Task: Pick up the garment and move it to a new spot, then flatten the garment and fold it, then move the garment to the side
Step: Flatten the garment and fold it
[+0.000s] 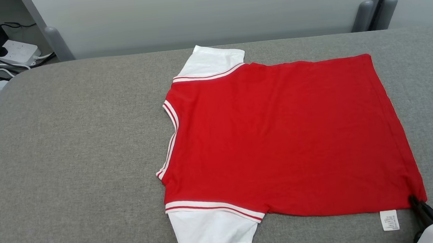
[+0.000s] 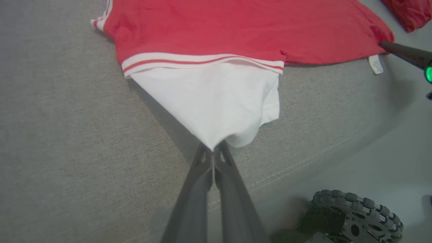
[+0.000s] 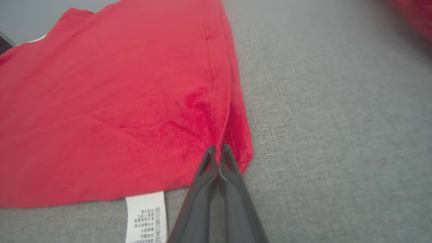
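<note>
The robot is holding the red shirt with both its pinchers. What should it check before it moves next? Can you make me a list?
1. The left gripper is shut on the tip of the white sleeve: ok.
2. The right gripper is shut on the red hem corner: ok.
3. The shirt lies flat on the table: ok.
4. The far sleeve is spread out: ok.
5. The care label lies free beside the right gripper: ok.
6. Both cloth layers are caught at the hem corner: cannot tell.
</note>
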Robot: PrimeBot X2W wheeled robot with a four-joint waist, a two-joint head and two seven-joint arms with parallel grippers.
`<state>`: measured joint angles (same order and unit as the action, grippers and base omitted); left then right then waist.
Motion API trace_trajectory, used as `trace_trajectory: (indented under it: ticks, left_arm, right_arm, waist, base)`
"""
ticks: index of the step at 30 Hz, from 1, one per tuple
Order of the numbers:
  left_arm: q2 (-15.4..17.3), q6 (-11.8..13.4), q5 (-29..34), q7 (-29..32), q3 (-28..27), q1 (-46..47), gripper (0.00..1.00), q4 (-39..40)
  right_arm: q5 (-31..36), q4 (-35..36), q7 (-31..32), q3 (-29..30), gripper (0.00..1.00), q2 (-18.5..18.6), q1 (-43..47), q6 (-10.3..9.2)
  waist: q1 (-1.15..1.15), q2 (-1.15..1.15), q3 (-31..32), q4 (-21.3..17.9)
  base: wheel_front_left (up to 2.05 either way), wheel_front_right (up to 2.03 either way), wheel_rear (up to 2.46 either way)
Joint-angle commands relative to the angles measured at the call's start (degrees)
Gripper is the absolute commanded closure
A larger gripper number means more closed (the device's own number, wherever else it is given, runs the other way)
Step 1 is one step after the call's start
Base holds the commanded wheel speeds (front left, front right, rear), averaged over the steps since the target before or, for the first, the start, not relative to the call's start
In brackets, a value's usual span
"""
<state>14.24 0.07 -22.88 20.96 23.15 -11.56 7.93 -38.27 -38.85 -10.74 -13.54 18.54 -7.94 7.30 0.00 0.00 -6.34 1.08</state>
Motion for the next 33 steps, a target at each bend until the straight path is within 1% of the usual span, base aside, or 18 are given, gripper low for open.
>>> trace_trajectory:
  ticks: [1,7,14,21,32,33]
  left_arm:
    - [0.61,0.44,-0.21,0.04,-1.91,1.69,1.00,2.16]
    - [1.64,0.97,-0.72,1.21,-2.80,1.59,1.00,5.58]
    - [4.36,1.78,-2.75,3.59,-5.62,-0.77,1.00,11.92]
    - [6.55,3.05,-4.78,7.77,-6.79,-4.92,1.00,18.71]
    - [8.92,6.19,-6.07,13.29,-7.62,-11.97,1.00,27.13]
    - [8.92,6.19,-6.07,13.29,-7.62,-11.97,1.00,27.13]
  right_arm:
    - [-0.20,0.27,-0.90,-1.23,1.00,1.90,-1.14,0.19]
    - [-1.28,0.66,-1.54,-2.58,1.00,3.35,-0.56,0.19]
    - [-2.37,6.75,0.75,-1.94,1.00,6.73,2.05,0.19]
    - [-3.11,13.98,6.73,0.17,1.00,9.81,7.27,0.19]
    - [-5.33,27.60,17.87,6.02,1.00,11.64,19.08,0.19]
    - [-5.33,27.60,17.87,6.02,1.00,11.64,19.08,0.19]
  waist:
    - [0.00,0.00,-0.07,0.05]
    - [0.00,0.00,-0.09,0.01]
    - [0.00,0.00,0.50,-0.71]
    - [0.00,0.00,0.95,-0.43]
    - [0.00,0.00,0.98,0.53]
    - [0.00,0.00,0.98,0.53]
  base:
    - [0.00,0.00,0.00]
    - [0.00,0.00,0.00]
    - [0.00,0.00,0.00]
    - [0.00,0.00,0.00]
    - [0.00,0.00,0.00]
    - [0.00,0.00,0.00]
